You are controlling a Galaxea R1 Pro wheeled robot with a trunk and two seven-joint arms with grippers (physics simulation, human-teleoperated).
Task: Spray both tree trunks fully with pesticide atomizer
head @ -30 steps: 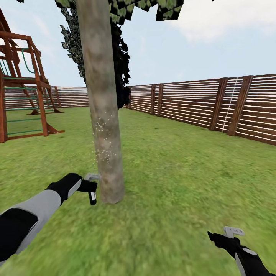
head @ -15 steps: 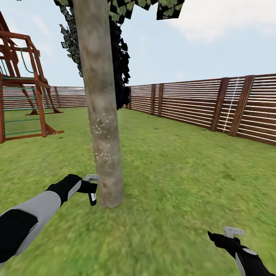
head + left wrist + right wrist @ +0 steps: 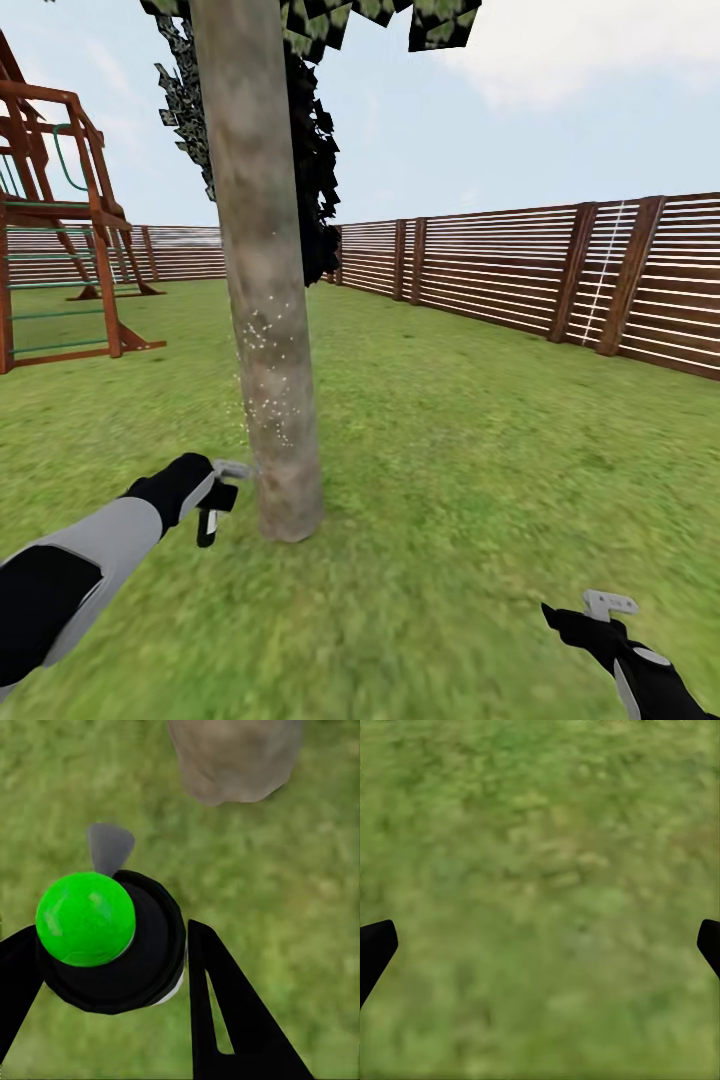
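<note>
One of the trees stands just ahead in the head view, and its thick beige-grey tree trunk [image 3: 262, 300] carries a patch of white spray specks at mid height. My left gripper [image 3: 213, 492] is shut on the pesticide atomizer [image 3: 208, 524], just left of the trunk's base, with the grey spray head [image 3: 233, 468] clear of the bark. In the left wrist view the black atomizer [image 3: 142, 967] with a green round top sits between the black fingers [image 3: 225, 1020], with the trunk base [image 3: 236, 757] beyond. My right gripper [image 3: 600, 610] hangs open low over the grass; its fingertips [image 3: 375, 949] stand wide apart.
A red-brown wooden climbing frame [image 3: 60, 220] stands at the left. A brown slat fence [image 3: 560, 270] runs along the right and back. Dark leaf clumps [image 3: 312, 150] hang behind the trunk. Green lawn [image 3: 450, 450] spreads all around.
My left gripper has turned and drawn a little left, so the atomizer's black bottle has swung down and away from the trunk. The right arm has not moved.
</note>
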